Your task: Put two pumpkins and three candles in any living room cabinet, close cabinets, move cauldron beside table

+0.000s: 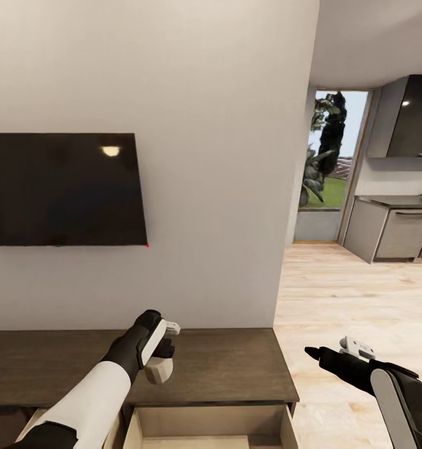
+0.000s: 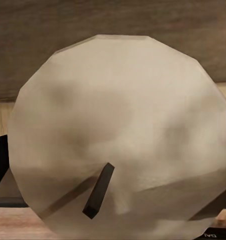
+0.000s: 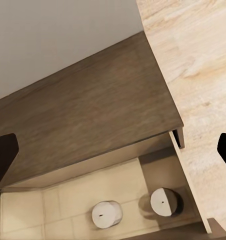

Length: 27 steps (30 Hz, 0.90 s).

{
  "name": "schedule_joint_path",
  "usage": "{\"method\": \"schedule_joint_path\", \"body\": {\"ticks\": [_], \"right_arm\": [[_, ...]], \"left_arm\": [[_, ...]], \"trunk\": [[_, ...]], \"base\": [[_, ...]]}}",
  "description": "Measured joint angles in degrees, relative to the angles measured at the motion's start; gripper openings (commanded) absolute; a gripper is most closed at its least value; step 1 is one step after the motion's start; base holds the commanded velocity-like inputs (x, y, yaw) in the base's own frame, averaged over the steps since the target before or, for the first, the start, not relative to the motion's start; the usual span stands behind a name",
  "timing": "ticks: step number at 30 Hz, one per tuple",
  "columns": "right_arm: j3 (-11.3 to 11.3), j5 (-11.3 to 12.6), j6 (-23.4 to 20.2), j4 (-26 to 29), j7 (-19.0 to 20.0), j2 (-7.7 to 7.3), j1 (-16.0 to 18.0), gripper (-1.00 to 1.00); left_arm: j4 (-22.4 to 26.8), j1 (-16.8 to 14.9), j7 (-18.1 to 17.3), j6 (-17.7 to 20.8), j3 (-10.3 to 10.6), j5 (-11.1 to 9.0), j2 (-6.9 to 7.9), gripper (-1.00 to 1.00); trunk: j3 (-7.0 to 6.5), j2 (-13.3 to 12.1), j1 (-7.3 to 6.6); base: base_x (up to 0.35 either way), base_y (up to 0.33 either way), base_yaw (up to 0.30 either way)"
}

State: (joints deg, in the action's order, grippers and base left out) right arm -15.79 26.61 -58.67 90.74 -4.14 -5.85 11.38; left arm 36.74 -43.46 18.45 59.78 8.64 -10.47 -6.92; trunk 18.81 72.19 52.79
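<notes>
— Candle (image 1: 159, 369) in the left gripper (image 1: 161, 358): is it held?
— Yes, the fingers are closed on it, above the front edge of the cabinet (image 1: 235, 368), over the open drawer (image 1: 211, 430).
— And inside the drawer?
— Two more candles (image 3: 106, 214) stand on its pale floor, side by side, one near the end wall.
— The right gripper (image 1: 328, 355)?
— It hangs over the wood floor (image 1: 348, 293) just past the cabinet's end, fingers spread, holding nothing.
— Further back?
— A black TV (image 1: 61, 189) on the wall, and a kitchen beyond.
</notes>
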Motion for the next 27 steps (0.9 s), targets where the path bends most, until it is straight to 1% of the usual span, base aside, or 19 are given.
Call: {"method": "schedule_joint_path", "body": {"ticks": [17, 19, 21, 23, 25, 27], "right_arm": [[-0.4, 0.1, -0.2, 0.0, 0.4, -0.03, 0.2, 1.0], [-0.5, 0.3, -0.2, 0.1, 1.8, -0.07, 0.1, 1.0], [-1.7, 0.5, -0.2, 0.0, 4.6, -0.12, 0.1, 1.0], [-4.1, 0.8, -0.3, 0.0, 8.0, -0.22, 0.1, 1.0], [-5.0, 1.0, -0.4, 0.0, 9.5, -0.27, 0.0, 1.0], [-5.6, 1.0, -0.4, 0.0, 10.2, -0.26, 0.0, 1.0]], "left_arm": [[-0.2, 0.0, -0.3, 0.0, 0.0, 0.0, -0.06, -1.0], [-0.2, 0.0, -0.3, 0.0, 0.0, 0.1, -0.06, -1.0], [-0.3, 0.0, -0.4, 0.0, 0.0, 0.1, -0.06, -1.0], [-0.3, 0.0, -0.4, 0.0, 0.0, 0.2, -0.01, -1.0], [-0.3, 0.0, -0.4, 0.0, 0.0, 0.2, 0.01, -1.0], [-0.3, 0.0, -0.3, 0.0, 0.0, 0.2, 0.02, -1.0]], "trunk": [[3.05, 6.8, 3.74], [3.41, 7.6, 4.18], [3.77, 8.4, 4.61], [4.13, 9.2, 5.05], [4.49, 10.0, 5.49], [4.85, 10.8, 5.93]], "base": [[0.0, 0.0, 0.0], [0.0, 0.0, 0.0], [0.0, 0.0, 0.0], [0.0, 0.0, 0.0], [0.0, 0.0, 0.0], [0.0, 0.0, 0.0]]}}
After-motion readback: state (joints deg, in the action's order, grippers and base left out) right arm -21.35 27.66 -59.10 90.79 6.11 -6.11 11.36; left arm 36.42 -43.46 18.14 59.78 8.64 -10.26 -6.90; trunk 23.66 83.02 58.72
